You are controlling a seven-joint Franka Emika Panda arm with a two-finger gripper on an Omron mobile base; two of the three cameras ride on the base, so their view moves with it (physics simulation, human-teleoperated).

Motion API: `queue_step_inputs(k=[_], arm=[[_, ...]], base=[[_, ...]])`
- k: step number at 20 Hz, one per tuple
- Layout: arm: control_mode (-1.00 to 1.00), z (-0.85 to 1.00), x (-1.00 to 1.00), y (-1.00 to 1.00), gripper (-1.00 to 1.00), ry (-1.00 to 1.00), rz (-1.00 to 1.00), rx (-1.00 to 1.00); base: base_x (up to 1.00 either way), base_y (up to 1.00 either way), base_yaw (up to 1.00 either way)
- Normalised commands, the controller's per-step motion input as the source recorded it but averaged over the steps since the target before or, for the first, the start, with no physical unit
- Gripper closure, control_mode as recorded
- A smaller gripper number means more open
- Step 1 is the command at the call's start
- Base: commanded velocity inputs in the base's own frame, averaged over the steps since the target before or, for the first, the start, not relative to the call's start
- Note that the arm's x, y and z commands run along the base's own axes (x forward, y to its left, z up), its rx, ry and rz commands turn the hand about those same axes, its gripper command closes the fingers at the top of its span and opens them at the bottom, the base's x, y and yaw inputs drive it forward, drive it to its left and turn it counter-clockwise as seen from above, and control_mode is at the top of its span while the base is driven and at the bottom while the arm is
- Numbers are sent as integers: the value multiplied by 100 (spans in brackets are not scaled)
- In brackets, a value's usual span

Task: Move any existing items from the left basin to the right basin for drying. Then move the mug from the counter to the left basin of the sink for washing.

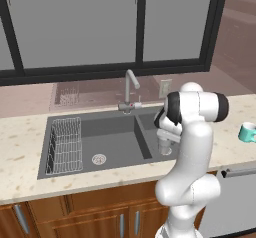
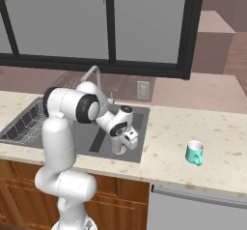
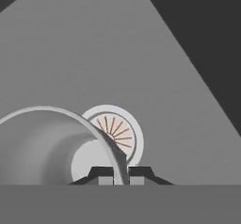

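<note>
Beige speckled stone bench (image 1: 20, 152) over brown wooden cabinets is carrying a dark grey double-basin sink (image 1: 95, 168) with a chrome gooseneck faucet (image 1: 131, 84), under big dark-framed windows. White arm is reaching down into the narrower square right basin (image 2: 132, 149). Gripper (image 3: 120, 175) is pinching the rim wall of a small translucent grey tapered glass (image 1: 165, 147), jaws closed on it, one tip inside and one outside. In the hand view the glass is hanging over that basin's round drain (image 3: 123, 133), so probably being lowered there for drying; can't tell if it's touching the floor yet. Wider left basin (image 1: 112, 147) with wire rack (image 1: 65, 146) is holding nothing else. Small teal handled mug (image 2: 194, 152) is sitting upright on the bench, well apart to the right of the sink, waiting for its move.
</note>
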Motion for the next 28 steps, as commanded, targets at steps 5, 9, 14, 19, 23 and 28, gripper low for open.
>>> queue_step_inputs(k=[5, 9, 14, 19, 23, 28], arm=[[-100, -17, 12, 0, 100, 0, 3, 0], [-100, -18, 11, 0, 100, 0, 4, 0], [-100, -19, 3, 0, -100, 0, 3, 0], [-100, -2, 0, 0, -100, -1, 2, 0], [-100, 3, -14, 0, -100, -3, 0, 0], [-100, 18, -10, 0, -100, -1, 0, 0]], base=[[0, 0, 0], [0, 0, 0], [0, 0, 0], [0, 0, 0], [0, 0, 0], [0, 0, 0]])
